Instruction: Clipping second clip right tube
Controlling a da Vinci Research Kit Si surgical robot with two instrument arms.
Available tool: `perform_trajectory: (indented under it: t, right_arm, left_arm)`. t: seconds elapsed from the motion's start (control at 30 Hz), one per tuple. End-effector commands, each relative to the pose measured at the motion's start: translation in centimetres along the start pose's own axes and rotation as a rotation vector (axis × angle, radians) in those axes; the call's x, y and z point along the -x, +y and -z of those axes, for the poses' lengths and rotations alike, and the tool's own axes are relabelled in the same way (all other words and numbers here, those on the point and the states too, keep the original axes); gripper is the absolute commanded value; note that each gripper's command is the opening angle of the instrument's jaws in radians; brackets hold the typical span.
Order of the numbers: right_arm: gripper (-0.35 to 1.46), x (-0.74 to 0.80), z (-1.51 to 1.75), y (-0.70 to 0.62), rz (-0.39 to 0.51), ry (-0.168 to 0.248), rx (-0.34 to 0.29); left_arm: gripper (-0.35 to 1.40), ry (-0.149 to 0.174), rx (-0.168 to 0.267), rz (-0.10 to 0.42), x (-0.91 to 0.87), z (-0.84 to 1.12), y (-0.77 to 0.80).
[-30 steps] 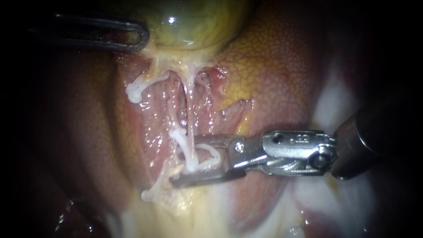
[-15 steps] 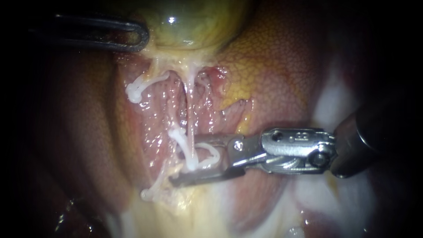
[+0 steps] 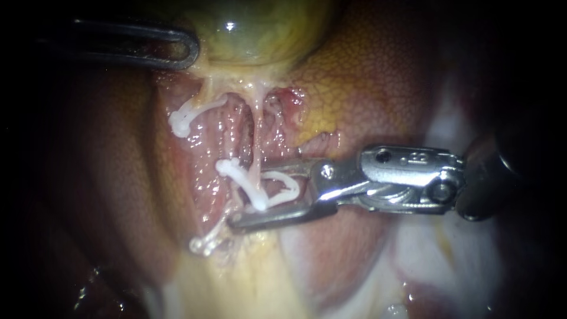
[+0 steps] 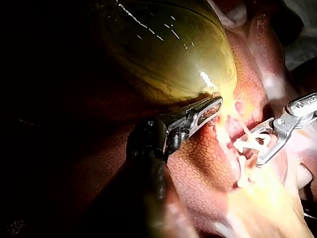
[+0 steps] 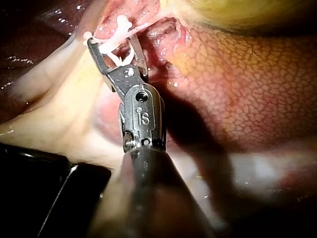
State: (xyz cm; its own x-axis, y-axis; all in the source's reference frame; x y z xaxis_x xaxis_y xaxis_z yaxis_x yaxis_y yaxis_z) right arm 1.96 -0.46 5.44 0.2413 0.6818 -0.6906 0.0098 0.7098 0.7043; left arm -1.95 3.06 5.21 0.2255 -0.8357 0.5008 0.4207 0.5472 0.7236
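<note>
The green gallbladder (image 3: 254, 29) lies at the top, and my left instrument (image 3: 186, 50) is shut on tissue at its lower edge; the left wrist view shows those jaws (image 4: 210, 108) against the gallbladder (image 4: 163, 49). A thin pale tube (image 3: 256, 133) runs down from it. My right instrument (image 3: 248, 198) comes in from the right, its silver jaws standing apart around this tube and holding a white clip (image 3: 282, 188). A white clip bar (image 3: 239, 177) crosses the tube at the jaw tips. In the right wrist view, the clip (image 5: 116, 49) sits between the jaws (image 5: 115, 47).
A white clip (image 3: 180, 121) sits on the strand to the left, and another (image 3: 201, 243) lies lower down. Mottled liver (image 3: 366, 100) surrounds the dissected bed. Pale white tissue (image 3: 440, 133) lies behind the right instrument's shaft.
My right instrument has moved up and slightly right, taking the clip and the tube with it. The left instrument has not moved.
</note>
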Motion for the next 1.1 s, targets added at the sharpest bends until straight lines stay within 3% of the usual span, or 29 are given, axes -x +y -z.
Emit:
perform_trajectory:
  t: [0.03,0.83,1.1]
  right_arm:
    - [0.46,-0.01,0.0,0.0,-0.001,-0.001,-0.001]
    - [0.45,0.12,-0.02,0.01,-0.015,-0.001,-0.012]
    - [0.45,0.1,-0.07,0.05,-0.141,0.131,-0.141]
  left_arm:
    - [-0.35,0.0,0.0,0.0,0.0,0.0,0.0]
    - [-0.35,0.0,0.0,0.0,0.0,0.0,0.0]
    - [-0.35,0.0,0.0,0.0,0.0,-0.01,0.0]
